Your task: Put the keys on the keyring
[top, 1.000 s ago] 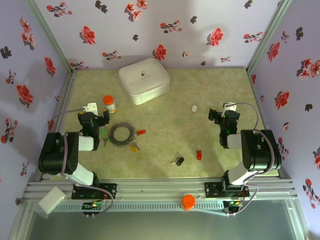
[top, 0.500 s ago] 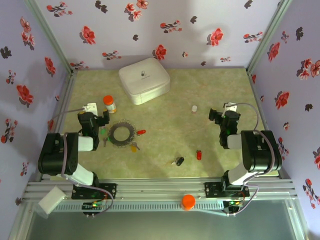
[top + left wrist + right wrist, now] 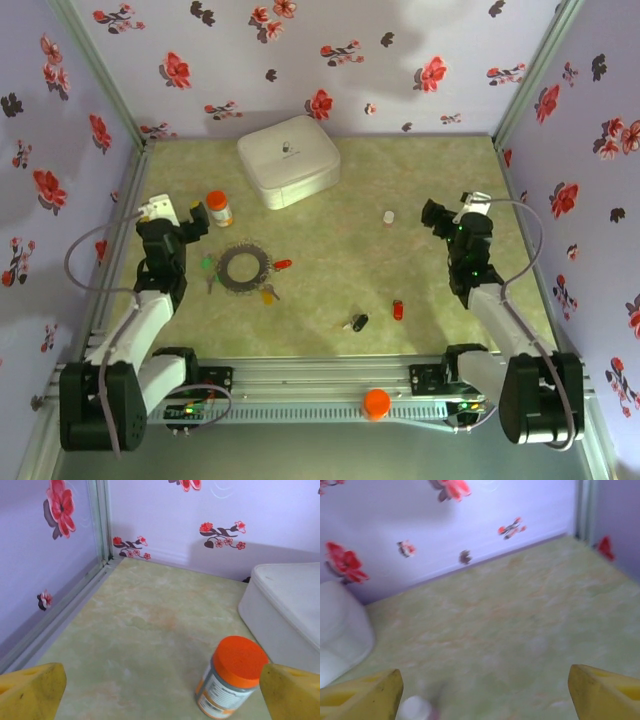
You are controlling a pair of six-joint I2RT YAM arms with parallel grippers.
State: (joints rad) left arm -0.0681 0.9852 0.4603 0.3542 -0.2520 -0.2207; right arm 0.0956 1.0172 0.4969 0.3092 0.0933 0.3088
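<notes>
Left of centre in the top view, the keyring lies flat, just lower right of the left gripper, whose jaws stand wide and empty. The keys lie scattered around it and off to the right. The right gripper, slightly less wide, sits well apart.

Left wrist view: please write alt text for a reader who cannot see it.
A pill bottle with an orange cap stands upright on a green table beside a white case. Yellow jaws stand wide open at the bottom corners; purple flowered walls rise behind.
</notes>
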